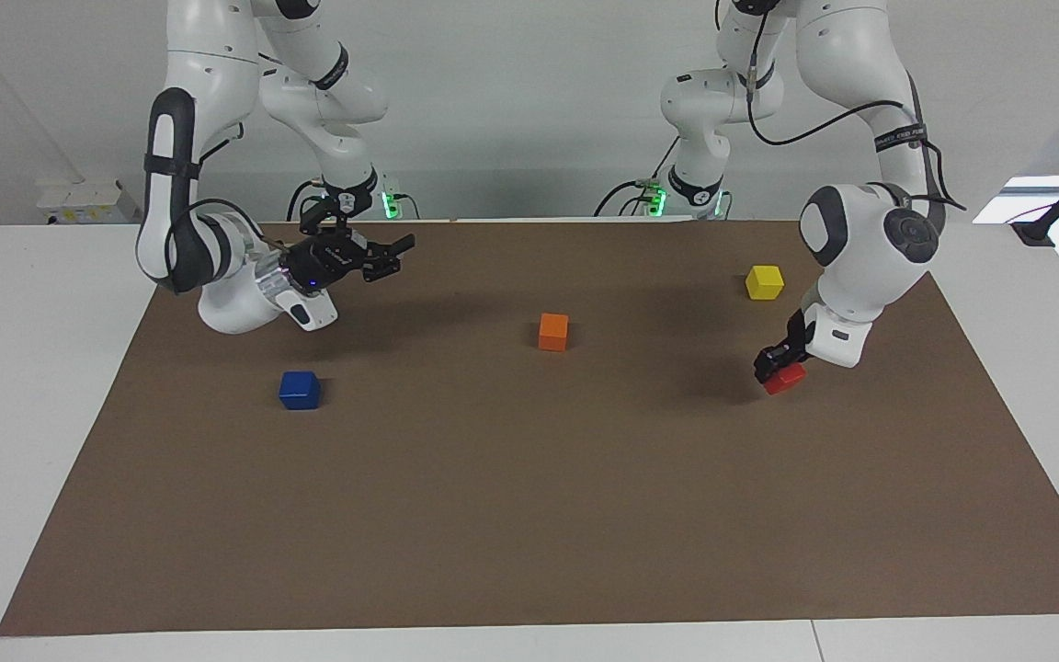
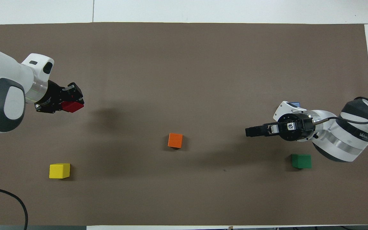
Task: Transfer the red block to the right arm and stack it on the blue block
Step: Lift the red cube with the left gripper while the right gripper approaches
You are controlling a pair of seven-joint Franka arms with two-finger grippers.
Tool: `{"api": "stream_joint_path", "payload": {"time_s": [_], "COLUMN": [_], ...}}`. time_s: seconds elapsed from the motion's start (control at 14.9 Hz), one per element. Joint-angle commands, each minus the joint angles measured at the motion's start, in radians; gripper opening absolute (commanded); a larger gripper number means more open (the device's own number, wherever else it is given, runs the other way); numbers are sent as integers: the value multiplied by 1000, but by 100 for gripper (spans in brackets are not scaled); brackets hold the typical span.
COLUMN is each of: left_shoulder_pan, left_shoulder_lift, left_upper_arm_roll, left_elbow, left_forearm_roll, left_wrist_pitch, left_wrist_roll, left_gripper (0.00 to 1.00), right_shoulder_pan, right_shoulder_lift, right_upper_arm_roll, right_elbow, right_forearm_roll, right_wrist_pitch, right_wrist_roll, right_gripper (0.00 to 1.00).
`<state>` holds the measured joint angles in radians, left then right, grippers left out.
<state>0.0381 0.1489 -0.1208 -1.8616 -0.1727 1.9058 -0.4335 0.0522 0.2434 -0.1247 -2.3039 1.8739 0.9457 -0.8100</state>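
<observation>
The red block (image 1: 787, 379) is clamped between the fingers of my left gripper (image 1: 776, 366), in the air above the brown mat (image 1: 529, 515) toward the left arm's end. It does not touch the mat. In the overhead view the red block (image 2: 72, 106) shows at the left gripper's (image 2: 71, 101) tip. The blue block (image 1: 300, 390) sits on the mat toward the right arm's end. In the overhead view only a sliver of the blue block (image 2: 295, 104) shows past the right wrist. My right gripper (image 1: 394, 256) hangs tilted upward in the air with fingers apart and empty, pointing toward the table's middle; it also shows in the overhead view (image 2: 250, 131).
An orange cube (image 1: 553, 332) sits mid-mat, also in the overhead view (image 2: 175, 140). A yellow cube (image 1: 764, 282) lies nearer to the robots than the red block, also overhead (image 2: 59, 171). A green cube (image 2: 301, 161) lies by the right arm, hidden in the facing view.
</observation>
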Motion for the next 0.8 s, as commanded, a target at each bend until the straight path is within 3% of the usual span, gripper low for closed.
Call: {"api": "stream_joint_path", "payload": {"time_s": [0.0,0.13,0.33,0.54,0.74], "left_shoulder_pan": [-3,-10,-46,-63,-67], "left_shoulder_lift": [-104,-161,-227,-235,-235], "left_upper_arm_roll": [10,0,-37,-109,-170], "left_elbow": [-1,-1,-1,33,32], "left_forearm_roll": [-103,-174,-295,-410,-484], "left_wrist_pitch": [-115,-161,-180,-150,-108], "left_wrist_roll": [-92,-198,-506,-854,-1060], "left_gripper": [0,0,0,0,0], "right_shoulder_pan": [55,81,156,213,267], "right_shoulder_lift": [37,39,43,48,50], "right_upper_arm_roll": [0,0,0,0,0], "right_elbow": [-12,-11,3,18,18], "right_forearm_roll": [88,132,240,284,312], "right_wrist_pitch": [-42,-30,36,93,142], "right_wrist_roll": [-15,-15,-87,-123,-127], "right_gripper": [100,100,100,100,100]}}
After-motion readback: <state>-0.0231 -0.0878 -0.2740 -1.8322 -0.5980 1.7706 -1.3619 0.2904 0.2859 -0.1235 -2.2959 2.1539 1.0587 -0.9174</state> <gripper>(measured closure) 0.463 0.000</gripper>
